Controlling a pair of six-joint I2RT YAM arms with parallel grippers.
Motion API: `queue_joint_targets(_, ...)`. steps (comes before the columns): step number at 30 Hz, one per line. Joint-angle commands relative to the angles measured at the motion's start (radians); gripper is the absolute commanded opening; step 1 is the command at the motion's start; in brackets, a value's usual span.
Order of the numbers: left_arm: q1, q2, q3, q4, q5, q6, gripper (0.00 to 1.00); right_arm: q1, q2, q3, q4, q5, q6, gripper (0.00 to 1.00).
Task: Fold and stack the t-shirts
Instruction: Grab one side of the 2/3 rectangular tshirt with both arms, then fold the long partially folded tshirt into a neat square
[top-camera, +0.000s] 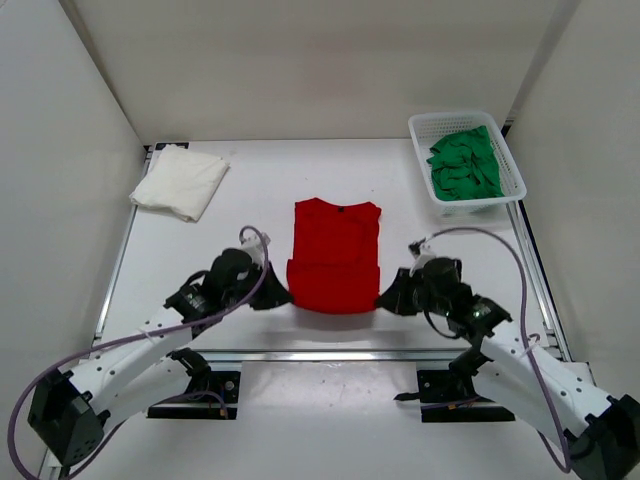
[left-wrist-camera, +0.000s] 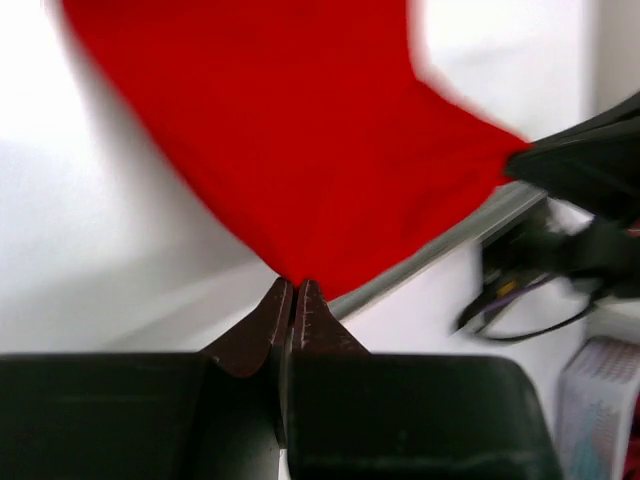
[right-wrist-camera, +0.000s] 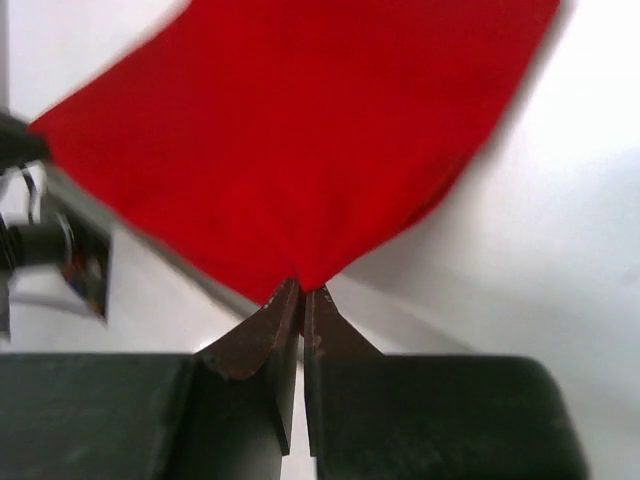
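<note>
Red t-shirt lies mid-bench toward the near edge, with the left hand and right hand at its near corners. The white t-shirt sits at the far-left corner, and the green t-shirt in the basket at the far-right corner. Left wrist view: the hand is clenched on red cloth. Right wrist view: likewise pinching red cloth.

Twin tabletop arms, white and black.
Left arm and right arm: white tubular links, black joint housings, black shoulder blocks, black base plates; one pale lilac cable per arm. Left gripper and right gripper: broad matte-black body, two dark brown fingers tapering to thin wedge tips.
</note>
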Motion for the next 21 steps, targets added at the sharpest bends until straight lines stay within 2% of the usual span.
queue_joint_targets(1, 0.109, 0.069, 0.152, 0.039, 0.044, 0.048, 0.0, -0.119, 0.14, 0.196, 0.032, -0.04, -0.126, 0.0)
queue_joint_targets(3, 0.179, 0.178, 0.204, 0.133, 0.055, 0.053, 0.0, -0.247, 0.249, 0.272, 0.078, -0.112, -0.195, 0.0)
queue_joint_targets(6, 0.242, 0.359, 0.323, 0.219, 0.038, 0.054, 0.0, -0.364, 0.457, 0.421, 0.141, -0.181, -0.222, 0.0)
queue_joint_targets(8, 0.276, 0.485, 0.417, 0.241, -0.02, 0.066, 0.0, -0.394, 0.585, 0.523, 0.16, -0.192, -0.234, 0.0)
queue_joint_targets(10, 0.308, 0.662, 0.543, 0.258, 0.004, 0.068, 0.0, -0.42, 0.747, 0.656, 0.175, -0.203, -0.229, 0.0)
queue_joint_targets(13, 0.337, 0.825, 0.678, 0.258, -0.06, 0.053, 0.0, -0.458, 0.94, 0.803, 0.178, -0.221, -0.231, 0.0)
queue_joint_targets(18, 0.391, 1.068, 0.862, 0.244, -0.083, 0.025, 0.02, -0.493, 1.2, 1.064, 0.151, -0.256, -0.251, 0.0)
queue_joint_targets(20, 0.405, 1.1, 0.882, 0.285, -0.085, 0.002, 0.1, -0.491, 1.278, 1.159, 0.126, -0.252, -0.254, 0.0)
queue_joint_targets(21, 0.411, 1.108, 0.884, 0.313, -0.085, -0.009, 0.18, -0.489, 1.317, 1.207, 0.123, -0.238, -0.243, 0.02)
